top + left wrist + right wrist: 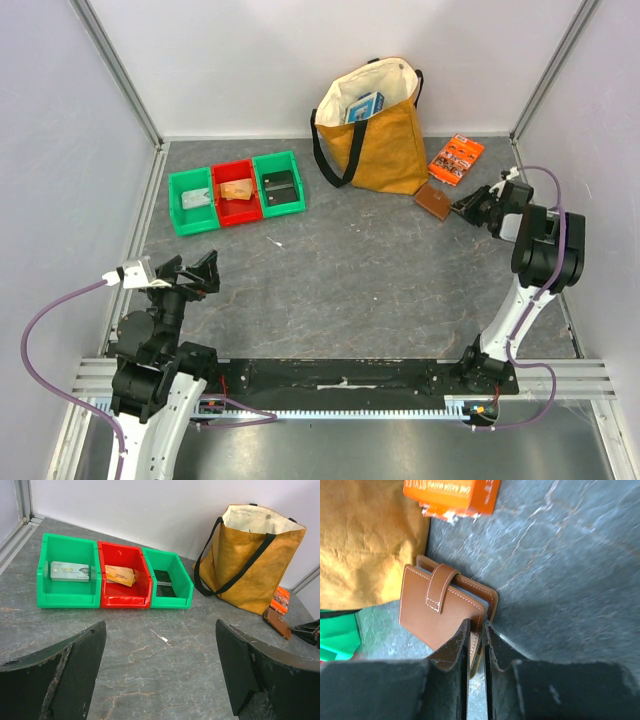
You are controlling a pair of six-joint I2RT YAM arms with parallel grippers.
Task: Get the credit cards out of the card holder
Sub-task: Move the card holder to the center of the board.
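The brown card holder lies closed on the table at the back right, its strap tab across the cover. My right gripper is shut on its near edge, one finger on top of the cover and one against the side. A grey-blue layer shows between the covers; no credit cards can be made out inside it. A pale card lies in the left green bin and a tan card in the red bin. My left gripper hangs open over bare table at the near left, holding nothing.
An orange printed packet lies just behind the card holder. A yellow tote bag stands upright to its left. Three bins in a row, green, red, green, sit at the back left. Walls close the left, back and right.
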